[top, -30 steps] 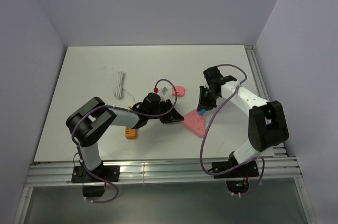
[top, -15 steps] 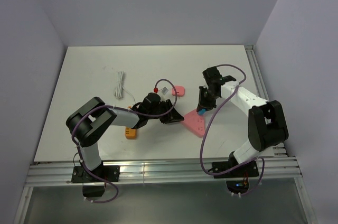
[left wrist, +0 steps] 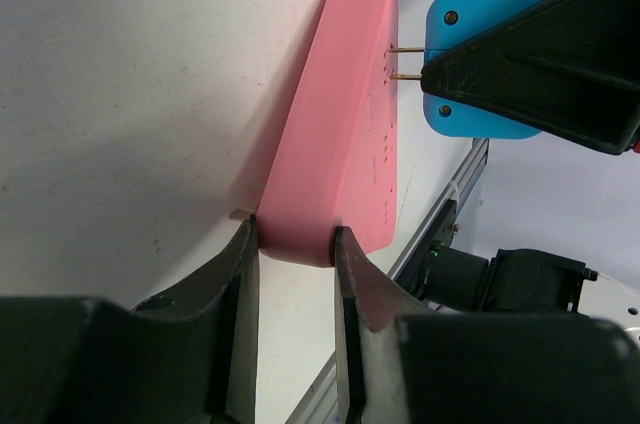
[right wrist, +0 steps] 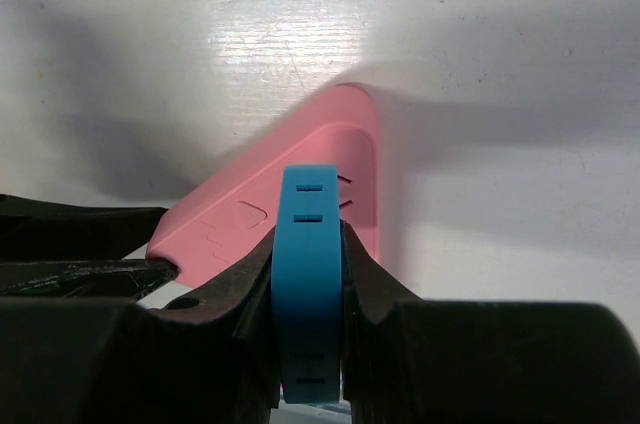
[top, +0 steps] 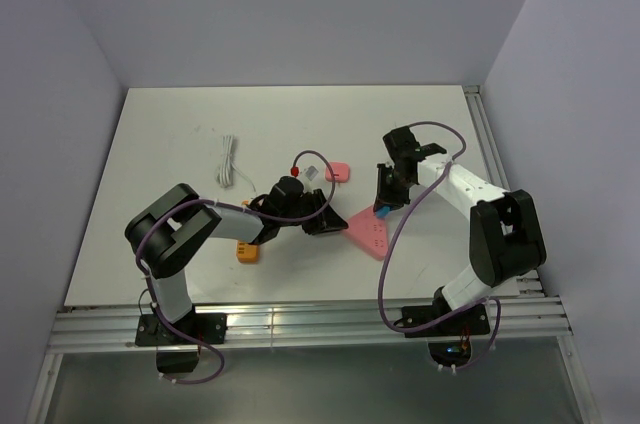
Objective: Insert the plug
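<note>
Spreading across the overhead view, the flat white table [top: 180,144] carries a pink triangular plastic socket block [top: 368,234] right of its middle. The left pincer [left wrist: 295,234] is clenched on one rounded corner of that block, a finger pressed to each side. The right pincer [right wrist: 310,244] is clamped on the small bright-blue rounded-square plastic plug [left wrist: 480,54], holding it just over the far end of the block's slotted face. The plug is smooth, with two dark screw holes on its broad side and slots along its narrow edge. Only the left wrist view shows its thin metal prongs [left wrist: 405,62], their tips meeting the block's face. The right wrist view hides them behind the plug's edge, and from overhead the plug is a blue speck.
</note>
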Available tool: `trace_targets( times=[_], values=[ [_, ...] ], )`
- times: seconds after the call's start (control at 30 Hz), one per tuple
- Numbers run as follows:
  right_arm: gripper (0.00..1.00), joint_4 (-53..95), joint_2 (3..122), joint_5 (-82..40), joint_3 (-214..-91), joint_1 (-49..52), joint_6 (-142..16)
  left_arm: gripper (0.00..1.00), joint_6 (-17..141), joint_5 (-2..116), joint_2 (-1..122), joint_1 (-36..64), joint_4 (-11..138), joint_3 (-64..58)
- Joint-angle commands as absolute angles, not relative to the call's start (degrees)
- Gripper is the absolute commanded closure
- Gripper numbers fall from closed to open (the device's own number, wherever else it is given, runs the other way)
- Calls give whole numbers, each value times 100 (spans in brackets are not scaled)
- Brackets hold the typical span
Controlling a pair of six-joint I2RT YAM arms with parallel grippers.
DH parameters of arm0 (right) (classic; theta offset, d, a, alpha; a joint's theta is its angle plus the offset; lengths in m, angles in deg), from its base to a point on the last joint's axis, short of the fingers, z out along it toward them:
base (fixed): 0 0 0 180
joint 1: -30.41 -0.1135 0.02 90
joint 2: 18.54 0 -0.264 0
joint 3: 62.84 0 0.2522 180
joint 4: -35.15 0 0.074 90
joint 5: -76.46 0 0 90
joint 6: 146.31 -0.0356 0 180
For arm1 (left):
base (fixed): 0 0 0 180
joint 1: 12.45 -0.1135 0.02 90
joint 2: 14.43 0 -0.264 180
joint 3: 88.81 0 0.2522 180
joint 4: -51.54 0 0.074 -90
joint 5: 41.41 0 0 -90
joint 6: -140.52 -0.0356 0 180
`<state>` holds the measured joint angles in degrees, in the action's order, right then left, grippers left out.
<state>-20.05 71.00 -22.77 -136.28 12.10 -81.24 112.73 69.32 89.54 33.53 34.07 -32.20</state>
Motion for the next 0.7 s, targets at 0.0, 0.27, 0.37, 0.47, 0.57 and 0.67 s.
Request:
trace_targets(
  times=[0.0, 0.27, 0.37, 0.47, 0.57, 0.67],
  values=[
    [100, -1914, 7173, -2241, -13663, 1168, -8066, 100, 11090, 6784, 9025, 3387, 3603, -3348],
    [100, -1861, 7278, -2391, -13646, 1081, -8092, 100, 11099, 6784, 9025, 3387, 3594, -3339],
    [100, -1799, 7304, -2373, -13601, 1054, -8109, 100, 11099, 6792, 9043, 3379, 3568, -3348],
    [100, -1781, 7340, -2365, -13593, 1054, -8127, 100, 11108, 6792, 9043, 3379, 3577, -3348],
    [100, -1825, 7392, -2251, -13663, 1054, -8110, 100, 11090, 6792, 9051, 3379, 3603, -3330],
    [100, -1913, 7471, -2057, -13742, 1028, -8083, 100, 11108, 6819, 9069, 3379, 3577, -3339]
  ],
)
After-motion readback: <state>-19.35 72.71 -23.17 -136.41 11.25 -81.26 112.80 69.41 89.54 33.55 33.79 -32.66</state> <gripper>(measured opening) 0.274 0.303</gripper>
